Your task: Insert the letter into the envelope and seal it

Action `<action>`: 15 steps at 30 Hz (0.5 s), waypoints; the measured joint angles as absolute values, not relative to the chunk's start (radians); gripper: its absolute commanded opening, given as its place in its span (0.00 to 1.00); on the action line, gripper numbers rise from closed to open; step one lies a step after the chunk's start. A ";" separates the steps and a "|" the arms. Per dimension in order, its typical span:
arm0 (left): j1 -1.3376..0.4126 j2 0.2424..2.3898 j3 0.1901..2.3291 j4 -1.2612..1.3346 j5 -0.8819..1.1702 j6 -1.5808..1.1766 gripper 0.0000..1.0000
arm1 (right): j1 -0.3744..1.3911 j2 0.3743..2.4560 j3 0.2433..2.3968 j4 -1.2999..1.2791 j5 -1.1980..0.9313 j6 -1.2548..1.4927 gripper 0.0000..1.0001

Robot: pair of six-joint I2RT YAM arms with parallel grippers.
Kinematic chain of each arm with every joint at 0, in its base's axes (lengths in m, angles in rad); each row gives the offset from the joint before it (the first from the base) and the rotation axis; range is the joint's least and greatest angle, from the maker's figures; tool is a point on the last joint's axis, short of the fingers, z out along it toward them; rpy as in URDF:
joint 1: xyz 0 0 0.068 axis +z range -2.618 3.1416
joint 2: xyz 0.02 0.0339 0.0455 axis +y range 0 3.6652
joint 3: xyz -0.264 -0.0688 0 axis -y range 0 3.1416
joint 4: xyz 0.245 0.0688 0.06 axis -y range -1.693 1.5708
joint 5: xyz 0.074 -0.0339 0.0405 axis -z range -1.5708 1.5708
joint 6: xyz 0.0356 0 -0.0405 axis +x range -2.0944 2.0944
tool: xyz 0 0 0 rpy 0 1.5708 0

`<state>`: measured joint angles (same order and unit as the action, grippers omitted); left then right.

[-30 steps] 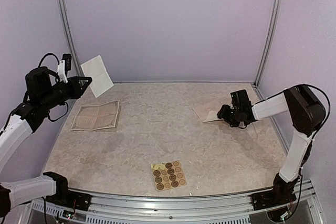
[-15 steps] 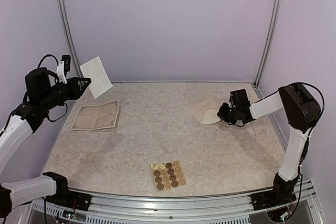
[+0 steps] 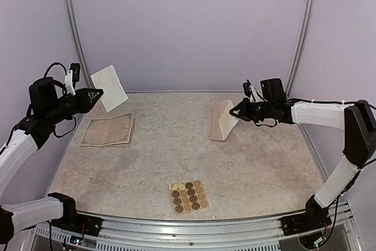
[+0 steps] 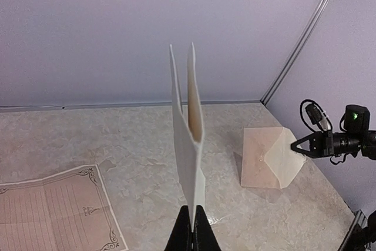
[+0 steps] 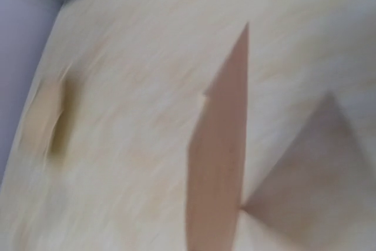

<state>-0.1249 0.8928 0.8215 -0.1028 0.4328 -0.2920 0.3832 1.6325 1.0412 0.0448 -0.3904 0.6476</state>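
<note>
My left gripper [image 3: 94, 92] is shut on the left edge of the letter [image 3: 108, 87], a folded white sheet held upright in the air at the far left. In the left wrist view the letter [image 4: 189, 145] rises edge-on from my closed gripper [image 4: 192, 227]. The envelope [image 3: 222, 120], pale tan with its pointed flap open, stands tilted on the table at the right. My right gripper [image 3: 236, 111] is shut on the tip of that flap. The right wrist view is blurred and shows the envelope [image 5: 220, 157] edge-on, with its shadow on the table.
A printed sheet [image 3: 107, 129] lies flat on the marble table below the letter. A tan sheet of round brown stickers [image 3: 188, 196] lies near the front edge. Metal frame posts [image 3: 73, 33] stand at the back corners, with purple walls close behind.
My right gripper has shut on the envelope's flap and tipped the envelope up on the table, moving it slightly left. The left arm and the letter have stayed put.
</note>
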 measured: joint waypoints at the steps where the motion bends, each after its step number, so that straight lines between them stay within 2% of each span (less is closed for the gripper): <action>1: -0.125 0.893 0.820 -0.097 0.439 -0.292 0.00 | 0.408 1.622 1.052 0.016 -0.414 0.630 0.00; 9: -0.125 0.908 0.813 -0.070 0.496 -0.305 0.00 | 0.588 1.591 1.093 -0.195 -0.569 0.523 0.00; 15: -0.155 0.931 0.812 -0.054 0.543 -0.308 0.00 | 0.614 1.616 1.093 -0.267 -0.585 0.456 0.00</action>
<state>-0.1551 0.9306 0.8120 -0.0544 0.5430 -0.3084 0.6136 1.6157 1.0927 -0.2668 -0.5846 0.4561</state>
